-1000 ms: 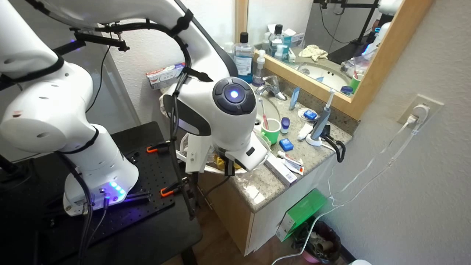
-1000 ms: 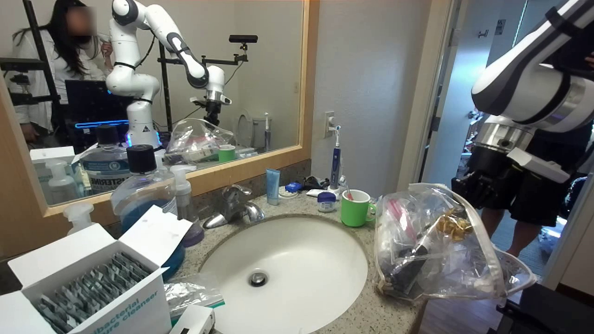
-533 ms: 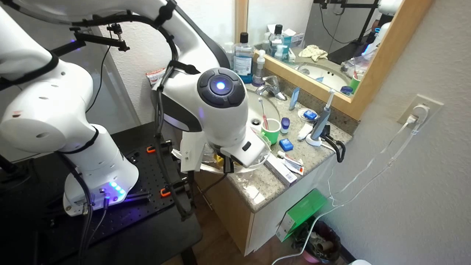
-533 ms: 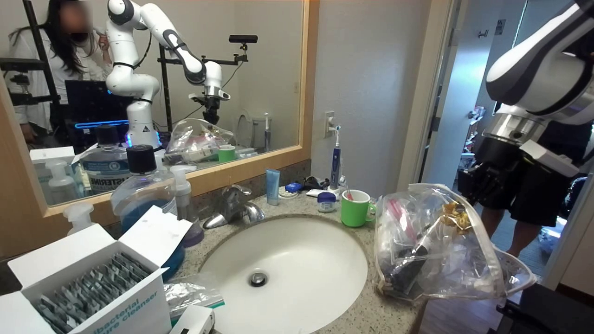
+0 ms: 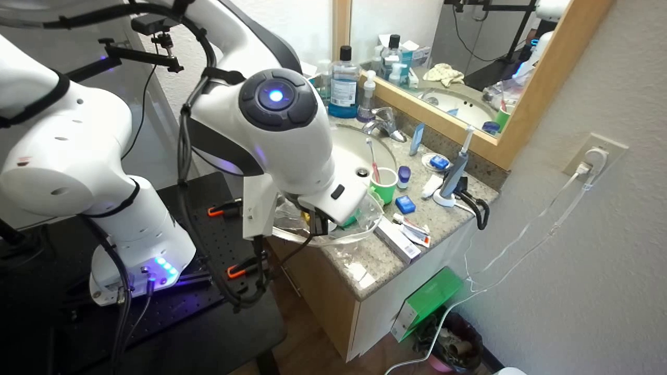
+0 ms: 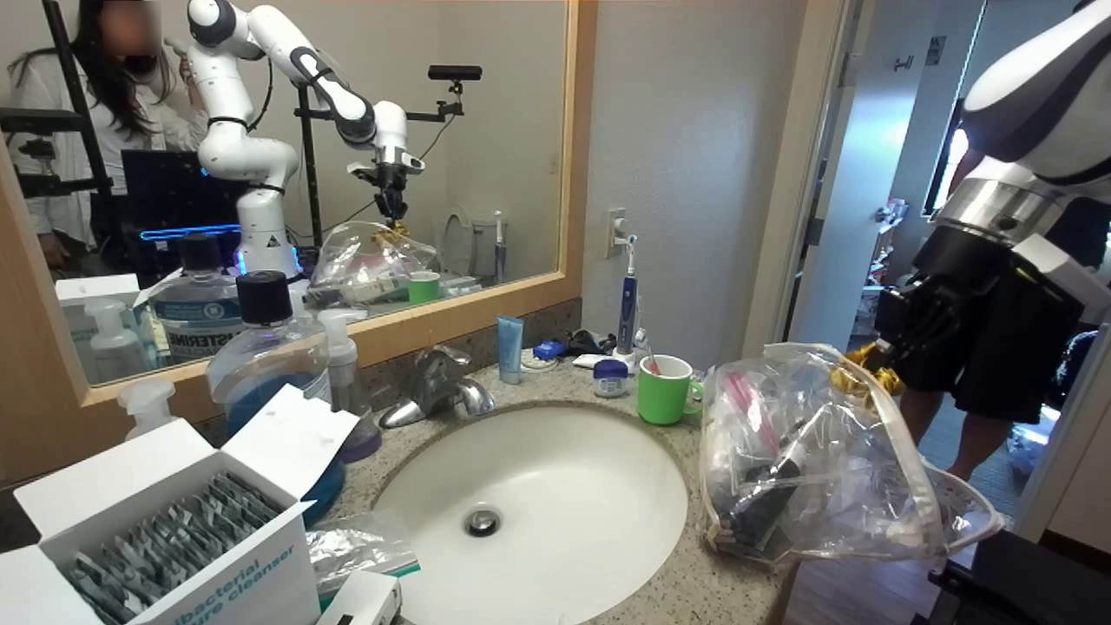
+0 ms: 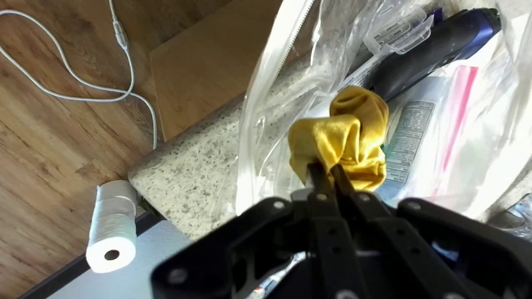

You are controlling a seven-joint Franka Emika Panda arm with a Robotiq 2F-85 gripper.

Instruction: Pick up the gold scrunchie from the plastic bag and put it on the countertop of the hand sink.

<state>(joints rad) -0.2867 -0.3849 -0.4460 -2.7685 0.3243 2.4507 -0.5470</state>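
Observation:
My gripper [image 7: 325,168] is shut on the gold scrunchie [image 7: 353,133], which hangs from the fingertips in the wrist view. In an exterior view the scrunchie [image 6: 884,379] is at the upper rim of the clear plastic bag [image 6: 833,521], partly seen through the film, just under the gripper [image 6: 896,351]. The bag leans on the countertop [image 6: 664,560] beside the hand sink [image 6: 555,469], its mouth past the counter edge. In an exterior view the arm hides most of the scrunchie; the sink [image 5: 350,146] and countertop [image 5: 357,268] also show there.
A green mug [image 6: 664,391] stands between bag and basin rim. A blue jar [image 6: 610,378], electric toothbrush [image 6: 627,304], tap [image 6: 443,382], mouthwash bottle [image 6: 269,365] and open wipes box [image 6: 182,538] stand around the sink. A long box [image 5: 398,239] lies near the counter's front.
My gripper and arm have risen. The scrunchie has come up with the gripper from inside the bag to its rim.

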